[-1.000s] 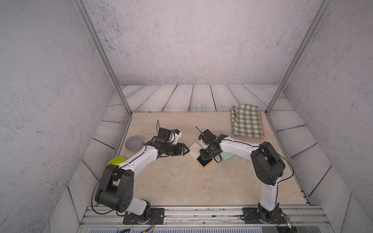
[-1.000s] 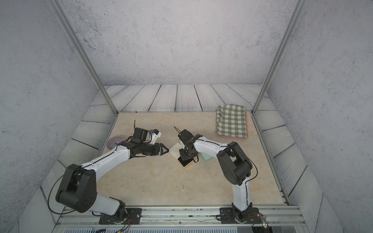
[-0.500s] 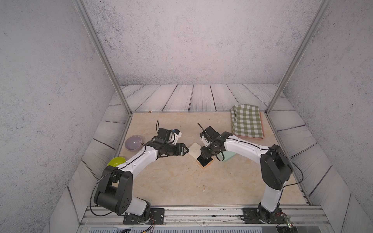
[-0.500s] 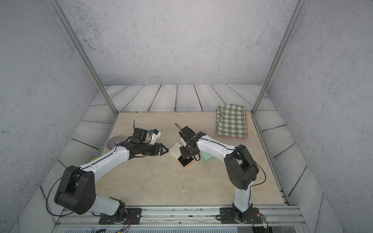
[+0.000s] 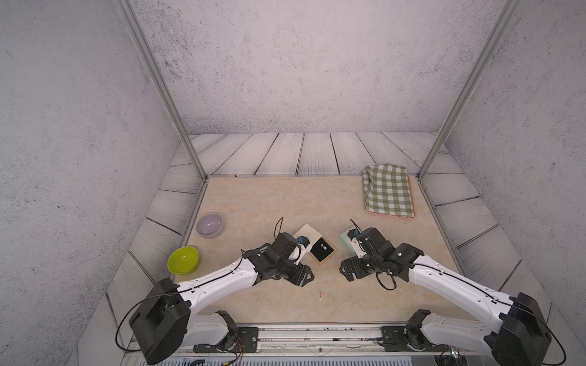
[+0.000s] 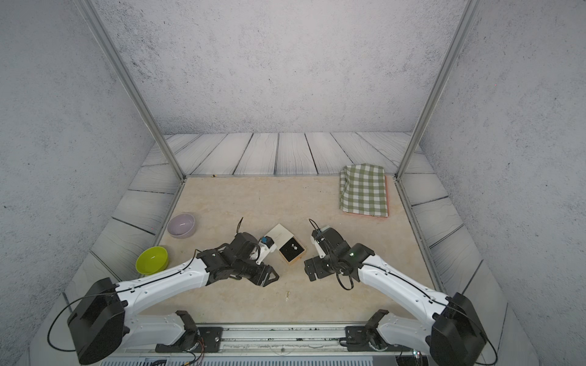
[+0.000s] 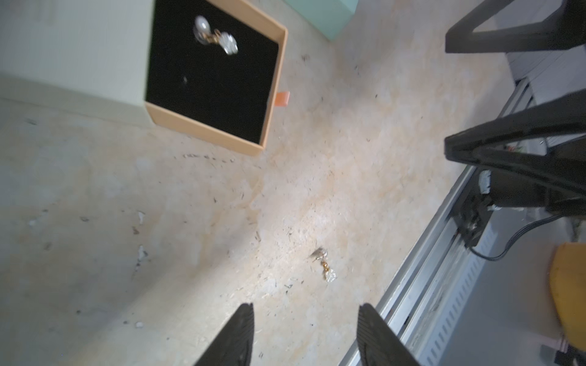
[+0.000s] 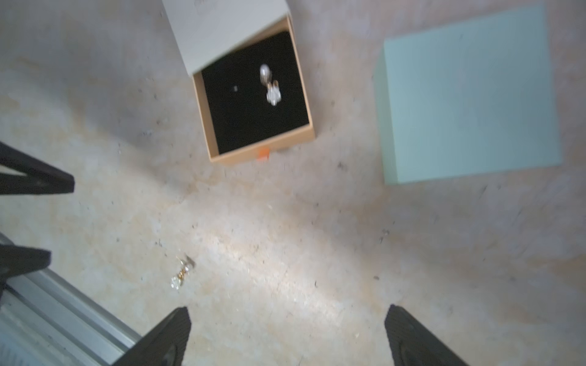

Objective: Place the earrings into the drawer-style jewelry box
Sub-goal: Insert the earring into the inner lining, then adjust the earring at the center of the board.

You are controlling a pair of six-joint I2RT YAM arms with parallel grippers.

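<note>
One earring (image 8: 270,85) lies on the black lining of the jewelry box (image 8: 222,31)'s open tray. Another earring (image 7: 325,267) lies loose on the scuffed beige tabletop (image 5: 285,202), between the left gripper (image 7: 306,313) and the right gripper (image 8: 288,312), both with jaws spread and empty. Grey textured walls (image 5: 301,63) enclose the table. In both top views the right arm hides most of the mint box (image 8: 469,95). The earrings' details are blurred.

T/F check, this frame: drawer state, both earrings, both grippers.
1. The flat cream-white drawer-style jewelry box has its tan sliding tray pulled out. True.
2. One gold-and-white dangly earring lies on the tray's black lining. True.
3. The second dangly earring is gripped by the left gripper. False: it lies on the beige tabletop; those jaws are open and empty.
4. The right gripper is shut. False: its jaws stand wide open, holding nothing.
</note>
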